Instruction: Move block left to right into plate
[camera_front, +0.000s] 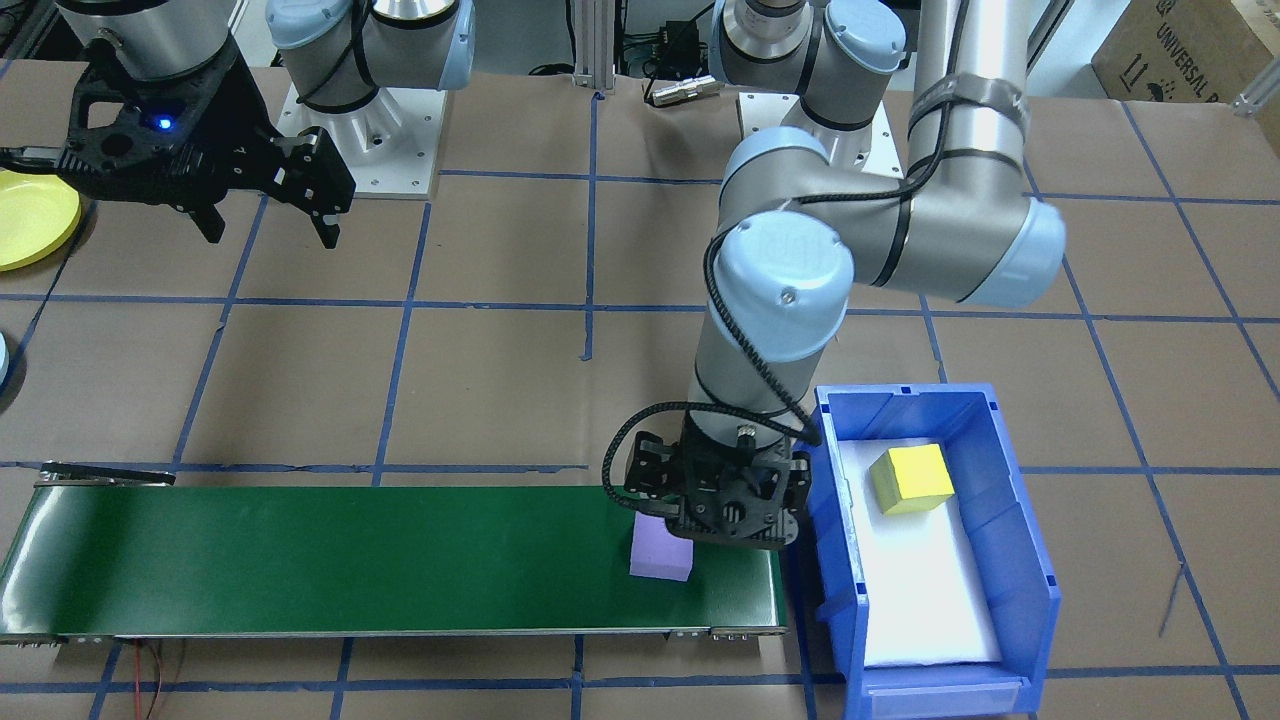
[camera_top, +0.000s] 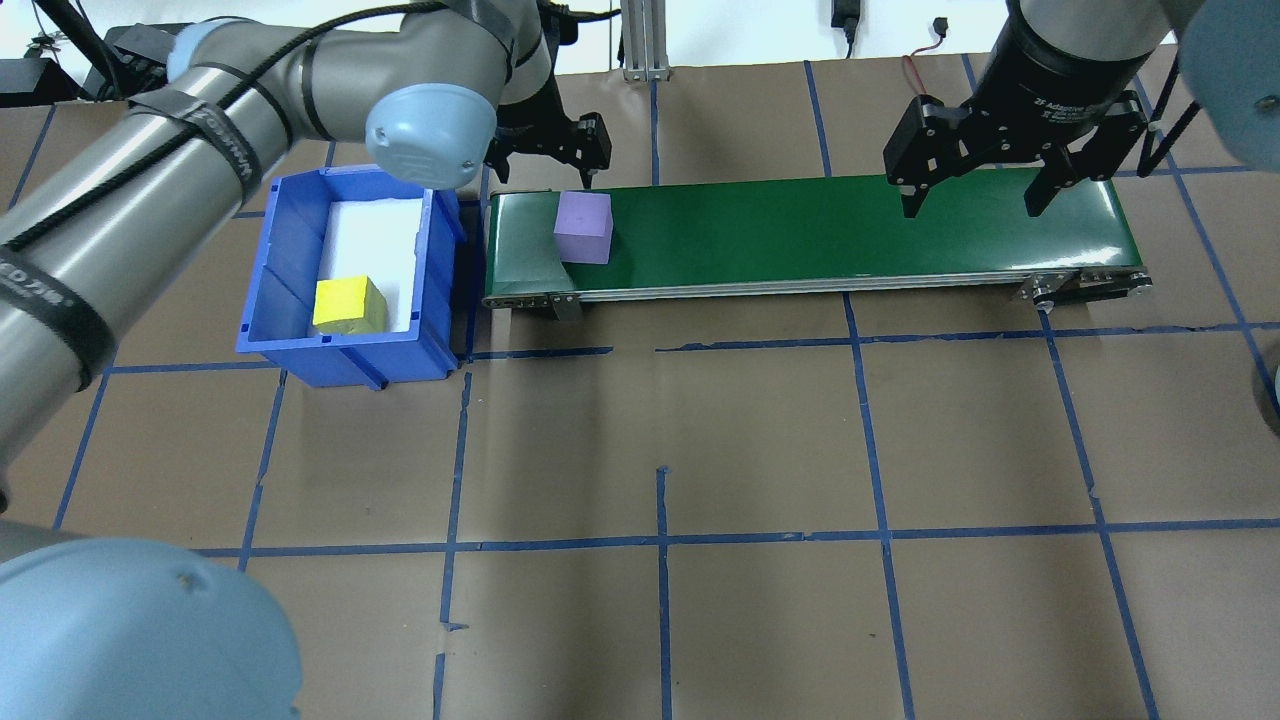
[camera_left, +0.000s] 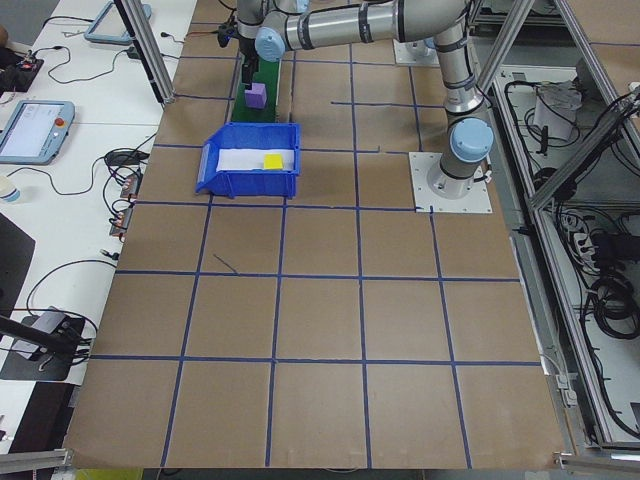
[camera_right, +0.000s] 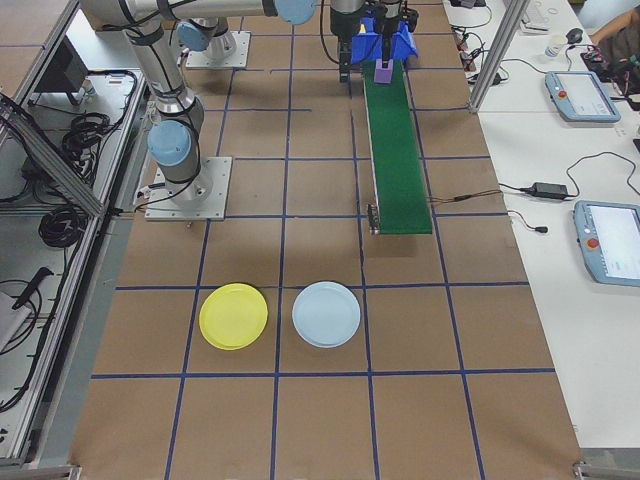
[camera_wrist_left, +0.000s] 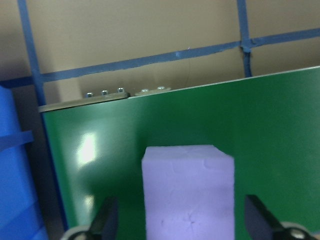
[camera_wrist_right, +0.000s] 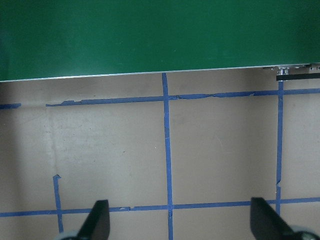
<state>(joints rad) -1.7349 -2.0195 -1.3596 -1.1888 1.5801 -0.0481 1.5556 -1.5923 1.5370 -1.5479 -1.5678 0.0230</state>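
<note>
A purple foam block stands on the green conveyor belt at the end beside the blue bin. My left gripper hovers over it, open. In the left wrist view the block sits between the two fingertips with a gap on each side. My right gripper hangs open and empty above the table beside the belt; its wrist view shows only brown table and the belt edge between the fingers. The yellow plate lies on the table well beyond the other end of the belt, also visible at the front view's edge.
A blue bin next to the belt holds a yellow block on white padding. A light blue plate lies beside the yellow one. The table is brown paper with blue tape lines.
</note>
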